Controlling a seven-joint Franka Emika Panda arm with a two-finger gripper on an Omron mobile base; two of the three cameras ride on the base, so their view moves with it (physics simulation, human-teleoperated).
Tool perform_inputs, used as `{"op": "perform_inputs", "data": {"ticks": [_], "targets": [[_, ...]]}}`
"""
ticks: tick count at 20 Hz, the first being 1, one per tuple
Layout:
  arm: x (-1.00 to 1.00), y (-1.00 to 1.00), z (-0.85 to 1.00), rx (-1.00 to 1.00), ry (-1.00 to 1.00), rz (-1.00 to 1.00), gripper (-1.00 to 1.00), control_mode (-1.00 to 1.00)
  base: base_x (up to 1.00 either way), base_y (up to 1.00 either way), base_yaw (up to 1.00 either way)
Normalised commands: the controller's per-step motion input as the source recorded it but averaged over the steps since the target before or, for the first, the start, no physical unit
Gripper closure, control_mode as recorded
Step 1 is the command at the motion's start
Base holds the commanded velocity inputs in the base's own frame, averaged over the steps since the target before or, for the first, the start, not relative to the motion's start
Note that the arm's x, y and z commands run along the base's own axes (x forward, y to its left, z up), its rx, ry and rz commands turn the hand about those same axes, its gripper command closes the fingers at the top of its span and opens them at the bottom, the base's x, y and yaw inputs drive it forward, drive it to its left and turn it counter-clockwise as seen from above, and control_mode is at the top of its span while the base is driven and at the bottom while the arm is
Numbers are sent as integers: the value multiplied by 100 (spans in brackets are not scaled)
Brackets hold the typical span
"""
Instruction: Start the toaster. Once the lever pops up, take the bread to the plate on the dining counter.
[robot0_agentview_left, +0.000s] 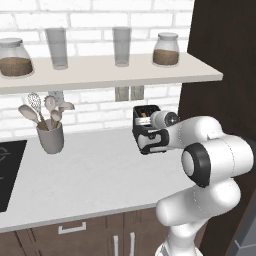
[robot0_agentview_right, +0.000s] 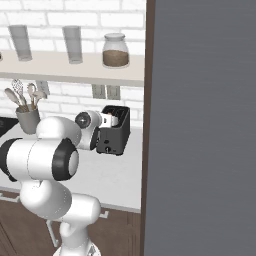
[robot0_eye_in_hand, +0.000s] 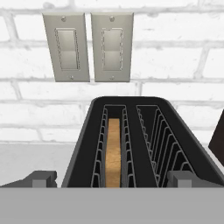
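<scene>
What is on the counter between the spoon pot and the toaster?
Nothing. In the left base view the pale counter is bare between the grey pot of utensils and the toaster.

Even, bright, diffuse light fills this rendered kitchen, with no visible lamp and no harsh glare. The shelf (robot0_agentview_left: 110, 74) casts no visible shadow on the brick wall (robot0_agentview_left: 95, 107) beneath it. The arm (robot0_agentview_left: 210, 160) shows only gentle shading and a faint sheen on its white shells. The toaster (robot0_eye_in_hand: 131, 144) slots fall dark, the bread (robot0_eye_in_hand: 113, 153) staying clearly lit. All views are coarse and slightly soft, edges jagged; straight lines stay straight at the borders.
</scene>
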Motion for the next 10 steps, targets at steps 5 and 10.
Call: {"op": "perform_inputs", "data": {"ticks": [5,10], "targets": [[0,0,0,0,0,0,-100,-100,0,0,0],[0,0,0,0,0,0,-100,-100,0,0,0]]}}
